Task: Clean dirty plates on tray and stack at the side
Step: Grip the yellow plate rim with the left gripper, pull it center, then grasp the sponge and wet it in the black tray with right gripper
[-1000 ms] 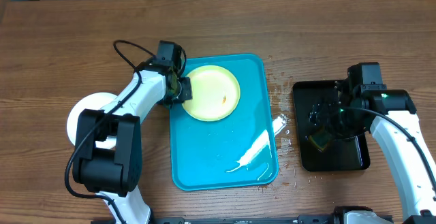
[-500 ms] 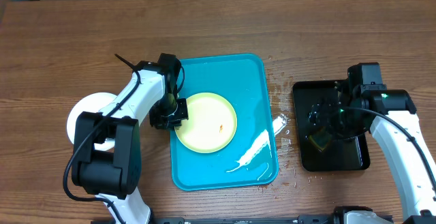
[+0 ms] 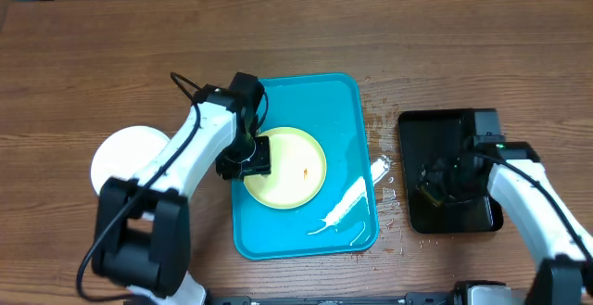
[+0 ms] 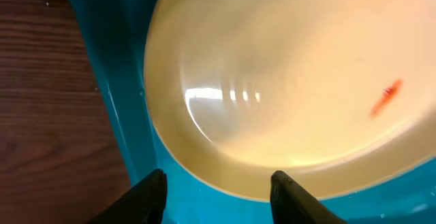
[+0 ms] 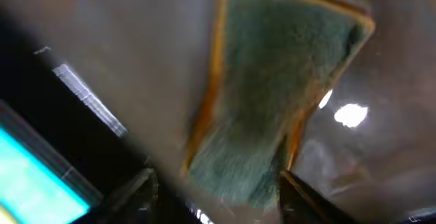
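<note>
On tray (image 3: 310, 96), 1 plate (image 3: 291, 179), seemingly ungripped

Robot lab bench, wood-grain table (image 3: 83, 55), left arm (image 3: 176, 152), right arm (image 3: 533, 189)

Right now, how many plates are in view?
2: a pale yellow-green plate on the turquoise tray, and a white plate on the table left of it; others may be stacked beneath.

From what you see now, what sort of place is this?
Probably a robot lab bench for dishwashing practice: two robot arms at a table, a smeared plate on a blue tray, a sponge in a black tray.
</note>
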`<state>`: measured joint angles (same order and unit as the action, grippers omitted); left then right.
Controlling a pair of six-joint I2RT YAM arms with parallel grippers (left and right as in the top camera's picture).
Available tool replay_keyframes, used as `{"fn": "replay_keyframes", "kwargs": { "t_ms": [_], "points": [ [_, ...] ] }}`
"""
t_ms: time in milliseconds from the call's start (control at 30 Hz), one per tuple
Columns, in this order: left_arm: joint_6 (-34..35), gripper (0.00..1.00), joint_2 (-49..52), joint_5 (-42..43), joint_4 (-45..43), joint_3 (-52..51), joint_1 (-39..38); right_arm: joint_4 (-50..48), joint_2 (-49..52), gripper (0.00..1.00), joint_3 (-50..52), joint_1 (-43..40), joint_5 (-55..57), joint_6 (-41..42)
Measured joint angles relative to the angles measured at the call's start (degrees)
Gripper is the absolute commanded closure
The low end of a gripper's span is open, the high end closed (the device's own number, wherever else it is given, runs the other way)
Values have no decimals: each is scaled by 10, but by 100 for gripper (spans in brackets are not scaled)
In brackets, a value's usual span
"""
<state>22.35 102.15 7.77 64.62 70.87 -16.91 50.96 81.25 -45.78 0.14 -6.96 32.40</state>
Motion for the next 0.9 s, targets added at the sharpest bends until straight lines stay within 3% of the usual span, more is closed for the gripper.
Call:
{"fn": "replay_keyframes", "kwargs": {
  "t_ms": [133,200,333,367,400,467,533,667,700,800,900],
  "points": [
    [0,44,-43,-1,1,0,0,-28,44,90,21,0,9,29],
    [-2,44,-59,-3,1,0,0,-35,58,96,21,0,10,40],
    [-15,44,-71,-3,2,0,0,-19,60,96,19,0,10,43],
    [-16,44,-71,-3,1,0,0,-12,60,91,18,0,10,43],
    [-17,44,-71,-3,2,0,0,1,59,75,15,0,10,41],
    [-18,44,-71,-3,1,0,0,23,57,54,7,0,9,31],
    [-19,43,-71,-3,1,0,0,42,51,46,-6,0,8,10],
    [-19,42,-71,-3,0,0,0,55,25,47,-45,1,-11,-45],
    [-19,42,-71,-3,0,0,0,52,21,55,-50,2,-21,-61],
    [-19,41,-71,-3,0,0,0,40,16,63,-55,18,-56,-115],
    [-19,41,-71,-3,0,0,0,29,16,64,-55,46,-72,-145]
  ]
}}
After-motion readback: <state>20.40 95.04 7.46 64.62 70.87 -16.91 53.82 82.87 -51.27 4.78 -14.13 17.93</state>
